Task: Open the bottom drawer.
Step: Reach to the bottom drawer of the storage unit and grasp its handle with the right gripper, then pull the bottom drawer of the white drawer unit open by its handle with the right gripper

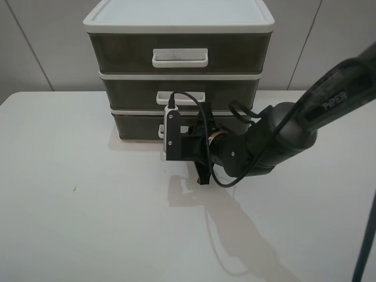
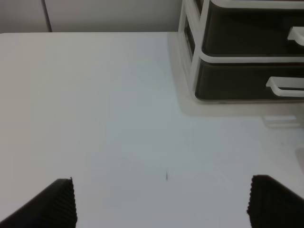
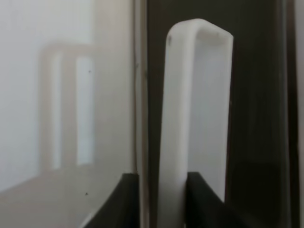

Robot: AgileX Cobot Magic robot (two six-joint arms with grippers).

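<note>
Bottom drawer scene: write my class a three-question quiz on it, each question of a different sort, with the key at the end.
1. True or false: the bottom drawer is already pulled out.
2. Fill in: the left gripper hangs over the table with its jaws ____.
3. Which gripper has its jaws either side of the white loop handle? A) left gripper B) right gripper
Key: 1 false; 2 open; 3 B.

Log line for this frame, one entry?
right gripper: astride handle, grip unclear | bottom drawer: closed | left gripper: open, over table
</note>
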